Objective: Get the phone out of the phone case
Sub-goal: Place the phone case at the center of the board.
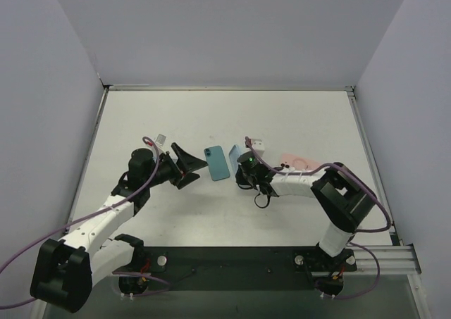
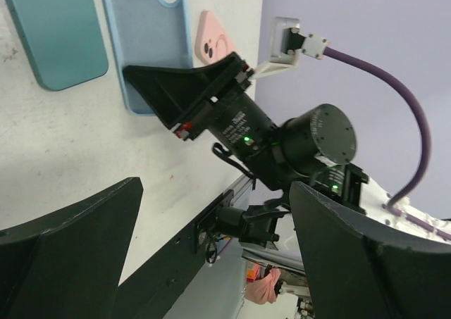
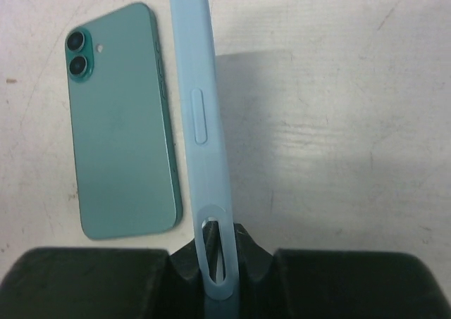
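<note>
Firstly, table: a white surface is seen, with the phone laid flat near its middle.
Left arm: stretched toward the phone from the side opposite the phone case.
Right arm: bent inward toward the phone from the case's side.
Left gripper: fingers are spread wide and nothing is held; it is poised near the phone, apart from it.
Right gripper: fingers are pressed onto the case's end, at the phone's lens-free end, so the case is pinched.
Phone: teal, bare, laid back up with both lenses shown.
Phone case: light blue, empty, stood on its long edge just beside the phone and parallel to it; contact cannot be told.
Pink case: laid flat, well apart from the phone, beyond the right gripper.
</note>
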You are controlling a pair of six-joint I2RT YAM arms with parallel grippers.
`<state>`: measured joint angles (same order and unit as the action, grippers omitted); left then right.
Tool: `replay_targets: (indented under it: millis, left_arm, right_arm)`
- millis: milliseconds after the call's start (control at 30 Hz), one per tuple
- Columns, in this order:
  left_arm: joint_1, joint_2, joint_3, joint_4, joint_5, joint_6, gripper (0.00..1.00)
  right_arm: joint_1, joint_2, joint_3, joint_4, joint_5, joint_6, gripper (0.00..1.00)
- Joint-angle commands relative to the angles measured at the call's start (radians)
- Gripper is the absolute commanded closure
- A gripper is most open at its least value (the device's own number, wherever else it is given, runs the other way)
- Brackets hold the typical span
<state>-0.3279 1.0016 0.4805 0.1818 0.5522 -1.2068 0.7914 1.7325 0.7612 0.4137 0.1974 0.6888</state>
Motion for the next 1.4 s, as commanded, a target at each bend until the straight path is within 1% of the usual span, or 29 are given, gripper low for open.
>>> replay_targets:
  millis: [0,33,67,133,167,200,233,267,333,367,400,467,500,600,633,767,833,867,900,933,967,1000,1100,1133,1233,1367]
  left_arm:
    - [-0.029,0.012,0.001,-0.019,-0.052,0.052,0.03]
    - [-0.03,0.012,0.006,-0.028,-0.058,0.059,0.03]
    - [-0.031,0.011,0.009,-0.047,-0.061,0.078,0.03]
    - [-0.031,0.012,0.02,-0.062,-0.067,0.09,0.03]
    - [-0.031,0.012,0.024,-0.077,-0.069,0.099,0.03]
    - [-0.031,0.012,0.026,-0.08,-0.071,0.101,0.03]
    - [-0.034,0.011,0.024,-0.084,-0.074,0.101,0.03]
    - [-0.034,0.009,0.023,-0.079,-0.074,0.098,0.03]
    - [-0.039,0.006,0.015,-0.074,-0.074,0.092,0.03]
    - [-0.039,0.002,0.013,-0.073,-0.071,0.089,0.03]
    - [-0.04,-0.001,0.013,-0.076,-0.069,0.089,0.03]
    - [-0.042,-0.014,0.015,-0.09,-0.071,0.09,0.03]
    - [-0.042,-0.018,0.017,-0.096,-0.071,0.092,0.03]
    - [-0.042,-0.035,0.029,-0.125,-0.075,0.102,0.03]
    - [-0.042,-0.038,0.033,-0.128,-0.077,0.105,0.03]
    - [-0.043,-0.04,0.047,-0.14,-0.077,0.11,0.03]
    - [-0.043,-0.037,0.05,-0.139,-0.075,0.11,0.03]
    - [-0.043,-0.034,0.053,-0.137,-0.075,0.11,0.03]
    - [-0.043,-0.029,0.058,-0.137,-0.074,0.11,0.03]
    - [-0.043,-0.026,0.061,-0.136,-0.071,0.11,0.03]
    - [-0.043,-0.021,0.064,-0.136,-0.071,0.115,0.03]
    - [-0.043,-0.02,0.07,-0.137,-0.069,0.116,0.03]
    - [-0.045,-0.001,0.078,-0.146,-0.069,0.125,0.03]
    - [-0.045,0.002,0.084,-0.156,-0.072,0.128,0.03]
    - [-0.045,0.009,0.084,-0.16,-0.071,0.136,0.03]
    - [-0.045,0.009,0.081,-0.151,-0.069,0.135,0.03]
  right_arm:
    - [-0.038,-0.077,-0.1,-0.349,-0.166,-0.054,1.0]
    - [-0.078,-0.108,-0.108,-0.348,-0.191,-0.066,1.0]
    - [-0.104,-0.164,-0.108,-0.346,-0.278,-0.081,1.0]
    - [-0.148,-0.214,-0.088,-0.354,-0.335,-0.11,1.0]
    - [-0.206,-0.247,-0.077,-0.363,-0.364,-0.12,1.0]
    - [-0.236,-0.257,-0.057,-0.369,-0.422,-0.124,1.0]
    - [-0.268,-0.26,-0.019,-0.374,-0.443,-0.129,1.0]
    - [-0.329,-0.251,0.006,-0.38,-0.464,-0.133,1.0]
    - [-0.403,-0.225,0.058,-0.392,-0.506,-0.133,1.0]
    - [-0.437,-0.19,0.117,-0.395,-0.525,-0.129,1.0]
    - [-0.519,-0.171,0.144,-0.395,-0.544,-0.121,1.0]
    - [-0.598,-0.113,0.231,-0.394,-0.593,-0.111,1.0]
    - [-0.662,-0.091,0.262,-0.395,-0.611,-0.109,1.0]
    - [-0.757,-0.016,0.364,-0.4,-0.654,-0.089,1.0]
    - [-0.817,0.004,0.384,-0.4,-0.661,-0.084,1.0]
    - [-0.929,0.119,0.47,-0.405,-0.687,-0.046,1.0]
    - [-0.974,0.156,0.493,-0.406,-0.675,-0.031,0.71]
    - [-0.983,0.162,0.5,-0.411,-0.661,-0.029,0.55]
    - [-0.992,0.165,0.506,-0.417,-0.614,-0.032,0.28]
    - [-0.998,0.15,0.51,-0.471,-0.586,-0.041,0.21]
    - [-1.003,0.135,0.504,-0.483,-0.551,-0.049,0.15]
    - [-1.003,0.113,0.495,-0.492,-0.491,-0.06,0.03]
    - [-0.997,0.026,0.443,-0.527,-0.408,-0.077,0.0]
    - [-0.997,-0.025,0.422,-0.535,-0.359,-0.081,0.0]
    - [-0.973,-0.105,0.342,-0.547,-0.332,-0.11,0.0]
    - [-0.928,-0.122,0.262,-0.544,-0.328,-0.163,0.0]
